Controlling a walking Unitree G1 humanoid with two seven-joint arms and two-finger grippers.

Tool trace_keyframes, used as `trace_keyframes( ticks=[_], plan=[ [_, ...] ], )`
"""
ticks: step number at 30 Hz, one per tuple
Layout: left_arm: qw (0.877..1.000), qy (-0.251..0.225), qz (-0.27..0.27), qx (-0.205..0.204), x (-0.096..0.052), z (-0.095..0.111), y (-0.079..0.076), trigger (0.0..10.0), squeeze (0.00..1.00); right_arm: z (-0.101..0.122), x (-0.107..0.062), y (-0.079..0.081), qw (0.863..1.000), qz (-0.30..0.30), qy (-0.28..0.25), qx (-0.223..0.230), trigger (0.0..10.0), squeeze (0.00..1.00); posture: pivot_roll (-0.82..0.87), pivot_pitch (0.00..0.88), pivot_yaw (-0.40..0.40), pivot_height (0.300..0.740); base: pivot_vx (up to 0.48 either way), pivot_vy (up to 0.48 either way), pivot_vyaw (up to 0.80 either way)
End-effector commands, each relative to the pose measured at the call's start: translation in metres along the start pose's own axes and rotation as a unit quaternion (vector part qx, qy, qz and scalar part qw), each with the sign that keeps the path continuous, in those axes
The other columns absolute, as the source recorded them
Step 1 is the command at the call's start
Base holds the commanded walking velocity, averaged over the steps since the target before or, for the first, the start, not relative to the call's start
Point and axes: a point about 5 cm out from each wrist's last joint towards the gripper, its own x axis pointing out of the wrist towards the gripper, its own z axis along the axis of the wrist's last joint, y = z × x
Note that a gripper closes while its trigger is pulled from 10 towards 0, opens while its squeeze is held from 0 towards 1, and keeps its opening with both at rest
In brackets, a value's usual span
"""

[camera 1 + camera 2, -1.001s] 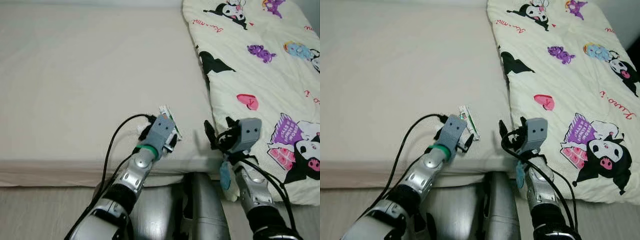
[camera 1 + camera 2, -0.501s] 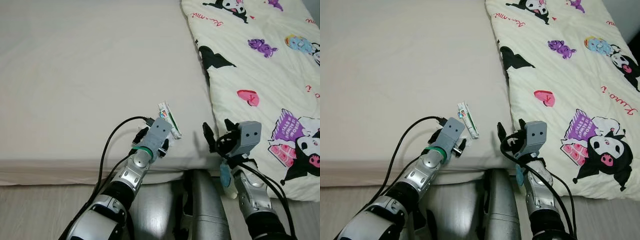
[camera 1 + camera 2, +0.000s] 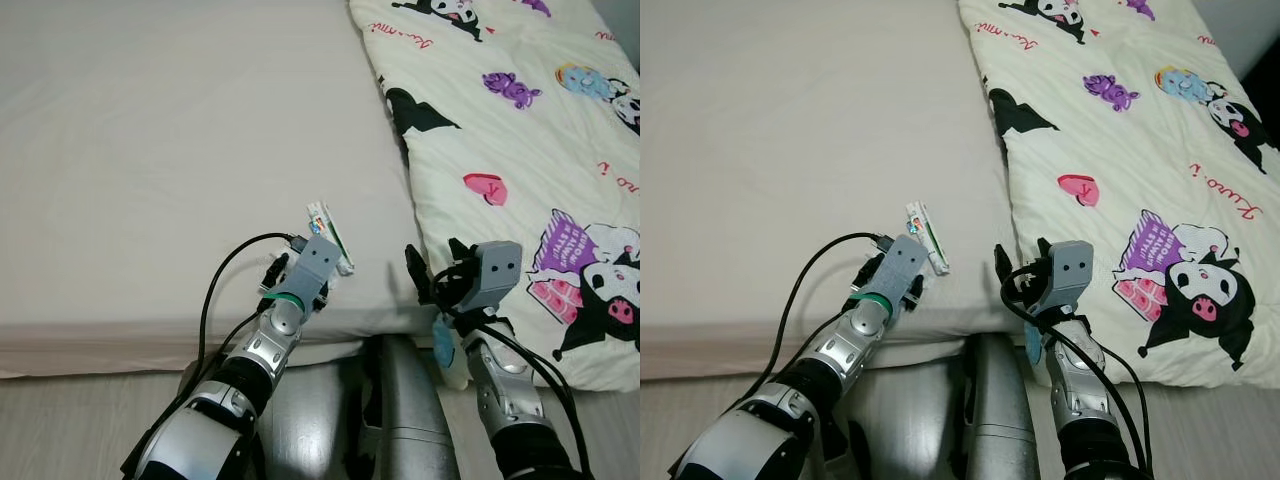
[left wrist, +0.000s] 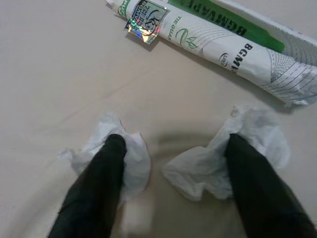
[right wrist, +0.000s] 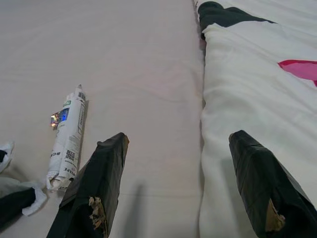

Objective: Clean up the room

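Observation:
A white and green rolled wrapper [image 3: 329,234] lies on the beige bed sheet [image 3: 150,150] near the front edge. My left gripper [image 3: 299,277] rests on the sheet just beside and in front of it. In the left wrist view this gripper [image 4: 173,148] is open, and each black finger presses on a piece of crumpled white tissue [image 4: 198,171]; the wrapper [image 4: 223,39] lies just past the fingertips. My right gripper [image 3: 436,278] hovers open and holds nothing at the bed's edge, by the blanket's border. In the right wrist view the wrapper [image 5: 67,141] lies off to one side of it.
A cream cartoon-print blanket [image 3: 520,130] covers the right part of the bed and hangs over the front edge. The mattress edge [image 3: 100,335] runs across in front of me, with grey floor [image 3: 70,420] below.
The camera shifted a little. My left gripper came down to the sheet beside the wrapper. The right gripper kept its place and stayed open.

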Motion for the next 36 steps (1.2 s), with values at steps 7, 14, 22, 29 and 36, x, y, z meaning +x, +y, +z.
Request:
trace_keyframes(
  ticks=[7, 14, 22, 29, 36],
  plan=[
    [0.997, 0.077, 0.019, -0.010, -0.003, -0.034, 0.010, 0.0, 0.00, -0.006, -0.006, -0.002, 1.000, -0.012, 0.011, 0.013, 10.0, 0.00, -0.07, 0.202, 0.027, 0.555, 0.000, 0.000, 0.00],
    [0.996, 0.069, 0.042, -0.022, -0.003, -0.039, 0.024, 0.0, 0.00, -0.006, -0.005, -0.002, 1.000, -0.015, 0.012, 0.018, 10.0, 0.00, -0.05, 0.195, 0.026, 0.555, 0.000, 0.000, 0.00],
    [0.996, 0.027, 0.078, -0.045, -0.008, -0.040, 0.057, 0.0, 0.00, -0.001, 0.011, 0.012, 0.998, 0.030, 0.007, 0.047, 10.0, 0.00, 0.02, 0.202, 0.006, 0.555, 0.000, 0.000, 0.00],
    [0.991, -0.052, 0.087, -0.092, -0.025, -0.023, 0.078, 0.0, 0.00, 0.016, 0.036, 0.034, 0.993, 0.097, -0.012, 0.067, 10.0, 0.00, 0.10, 0.233, -0.016, 0.555, 0.000, 0.000, 0.00],
    [0.971, -0.171, 0.114, -0.121, -0.064, 0.016, 0.113, 10.0, 0.00, 0.022, 0.069, 0.056, 0.985, 0.142, 0.012, 0.096, 10.0, 0.00, 0.22, 0.287, -0.028, 0.555, 0.000, 0.000, 0.00]
  ],
)
